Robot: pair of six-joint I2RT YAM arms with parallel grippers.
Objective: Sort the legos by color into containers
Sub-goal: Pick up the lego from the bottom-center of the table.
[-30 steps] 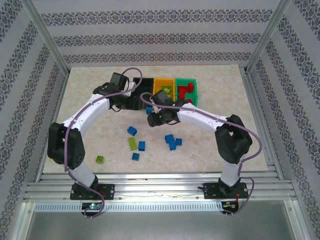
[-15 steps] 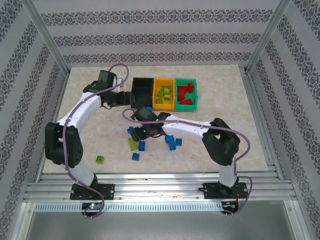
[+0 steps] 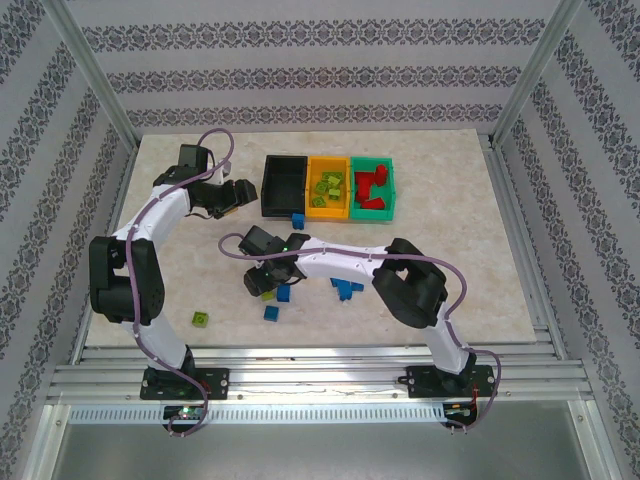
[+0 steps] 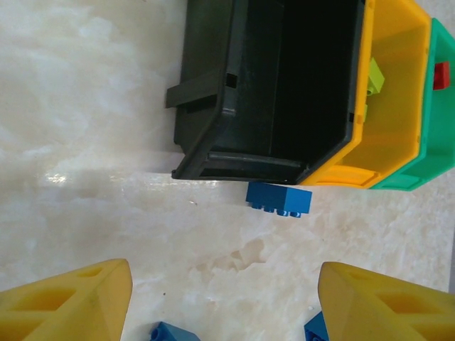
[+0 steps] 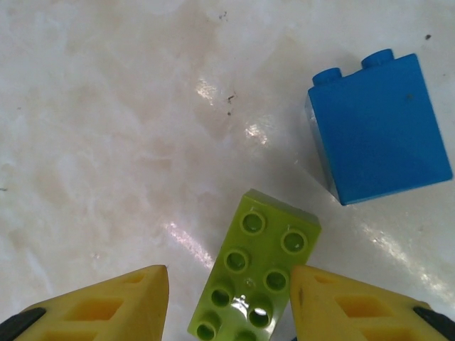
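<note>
Several small studded plastic bricks lie loose on the pale marble-patterned bench (image 3: 450, 220). Nearest the arm bases sits a lone lime green square brick (image 3: 201, 319).

Just beyond it, the right end effector (image 5: 229, 298) hangs low over an oblong lime green studded brick (image 5: 252, 277). Its jaws are open, with one yellow finger on either side and nothing gripped yet. The brick lies studs up and skewed to the fingers. A taller blue block (image 5: 377, 128) stands just beside it.

This brick should be light, rigid and glossy, so likely slippery. The surest hold is probably across its two long flat sides, low down and square-on, or it may twist out and nudge the blue block.

Farther on, a flat blue brick (image 4: 279, 198) rests against the front of the bins. These are a black plastic bin (image 4: 234, 160) with nothing visible inside, an orange-yellow bin (image 3: 329, 213) holding lime pieces, and a green bin (image 3: 372, 213) holding red ones. The left end effector (image 4: 225, 284) hovers near the black bin, jaws wide and empty.
</note>
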